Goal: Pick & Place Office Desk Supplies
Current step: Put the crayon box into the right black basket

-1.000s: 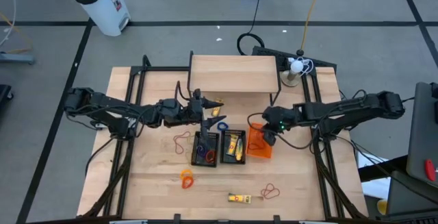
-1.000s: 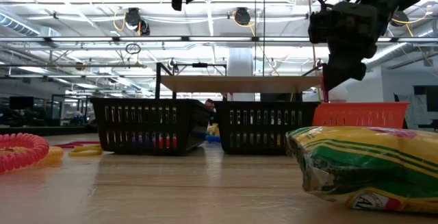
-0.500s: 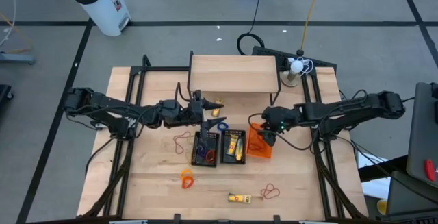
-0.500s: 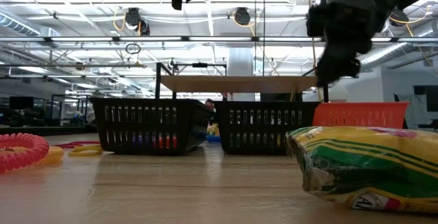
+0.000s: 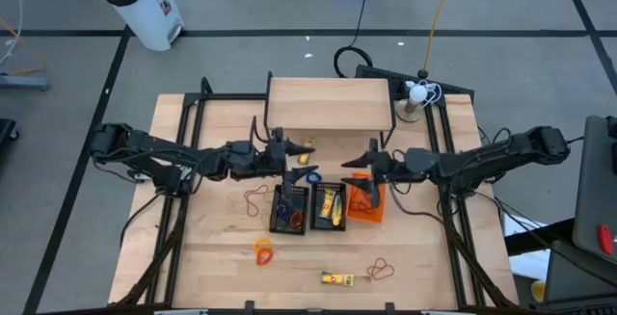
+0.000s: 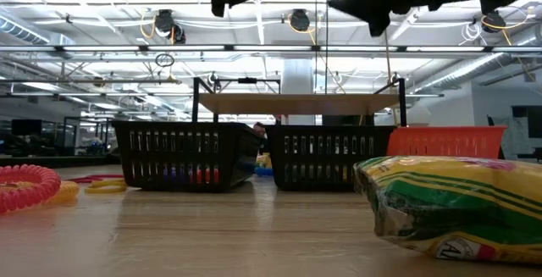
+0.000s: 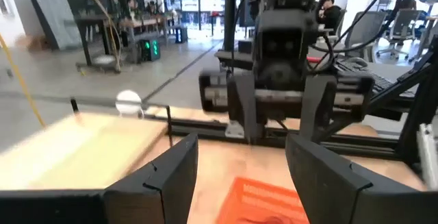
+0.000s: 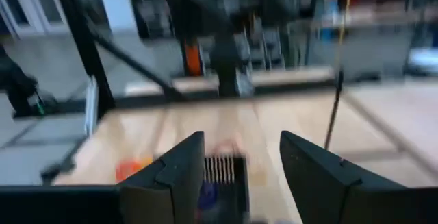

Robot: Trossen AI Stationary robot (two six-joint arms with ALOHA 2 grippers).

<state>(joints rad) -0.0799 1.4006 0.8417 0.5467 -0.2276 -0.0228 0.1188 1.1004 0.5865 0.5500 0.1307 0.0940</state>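
The office desk supplies [image 5: 336, 278] lie loose at lower centre of the surface [image 5: 212, 248]; the right gripper [image 5: 359, 161], formerly dipped over the orange bin [image 5: 364, 202], now lifts level, fingers spread and empty, while the left gripper [image 5: 297, 149] hangs spread at centre.

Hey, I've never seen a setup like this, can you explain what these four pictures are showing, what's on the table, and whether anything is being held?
These are four cameras on one robot with two dark arms at a wooden table. One looks straight down, one sits at table height, and one rides on each wrist.

From above, the left gripper and right gripper hover over the middle. Both have their fingers apart with nothing between them.

Three small baskets stand side by side: two black baskets and an orange basket. Loose on the wood lie a red rubber band, an orange loop and a yellow packet, which fills the low view's foreground. A wooden shelf stands at the back.
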